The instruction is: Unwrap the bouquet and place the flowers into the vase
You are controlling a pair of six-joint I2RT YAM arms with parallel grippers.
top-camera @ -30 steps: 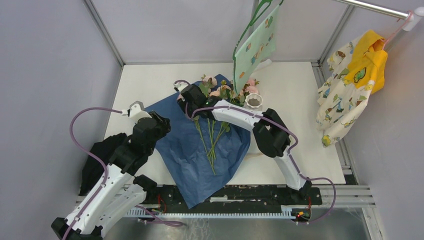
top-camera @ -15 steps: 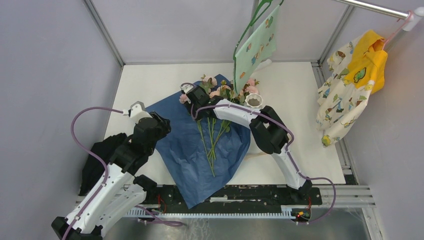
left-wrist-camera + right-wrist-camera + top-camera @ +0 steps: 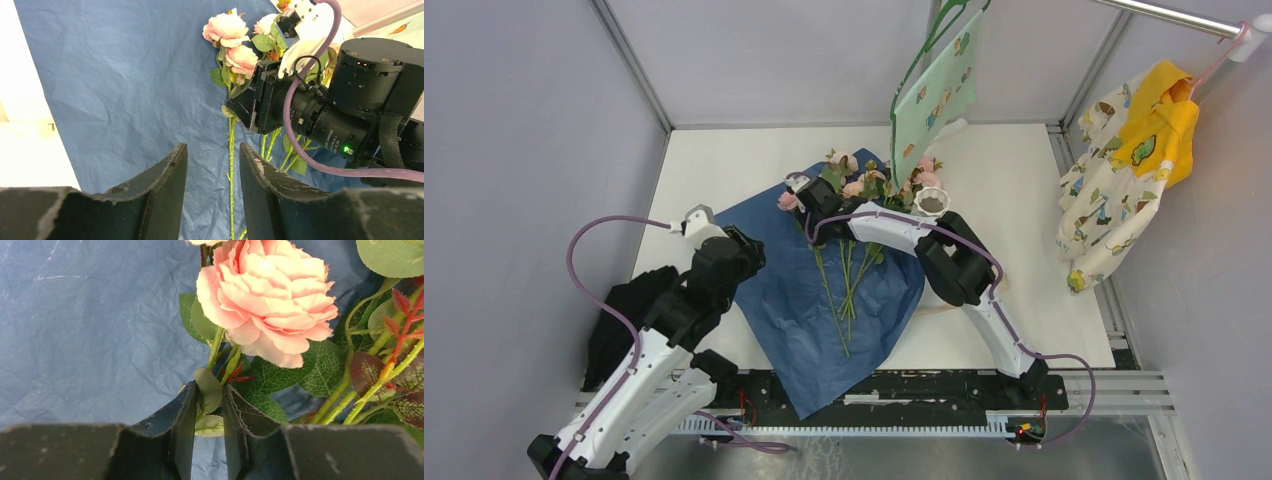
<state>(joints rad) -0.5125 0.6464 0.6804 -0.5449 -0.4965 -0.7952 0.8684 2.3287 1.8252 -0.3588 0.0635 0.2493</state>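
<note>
Leaf and stem of the flowers (image 3: 272, 377) sit between the narrow jaws of the right gripper (image 3: 209, 405); I cannot tell if they pinch. The pink rose (image 3: 265, 310) is just past the tips, with the blue paper (image 3: 125, 90) underneath. The jaws of the left gripper (image 3: 212, 170) stand partly apart over the paper, holding nothing

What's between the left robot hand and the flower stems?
Just bare, wrinkly blue paper. The top view shows it between the left gripper and the flowers, with nothing lying on that stretch.
</note>
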